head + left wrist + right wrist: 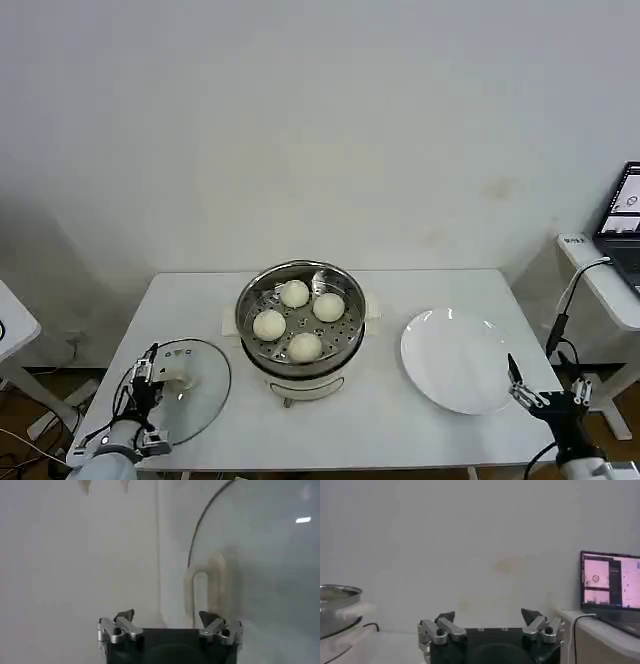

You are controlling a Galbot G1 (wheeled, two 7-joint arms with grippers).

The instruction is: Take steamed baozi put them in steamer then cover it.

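All four steamed baozi (299, 320) sit in the steamer (302, 328) at frame centre, so only covering remains. Your left gripper (150, 378), jaws spread, hovers over the glass lid (205, 385) handle (205, 592) at lower left; your right gripper (527, 392) waits open beside the plate (455, 360).

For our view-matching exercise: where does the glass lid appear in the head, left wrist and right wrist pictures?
Head view: the glass lid lies flat on the table, left of the steamer, by the left gripper.
Left wrist view: lid just ahead of the open fingers.
Right wrist view: not in it.
Shared landmark: the lid's cream handle.
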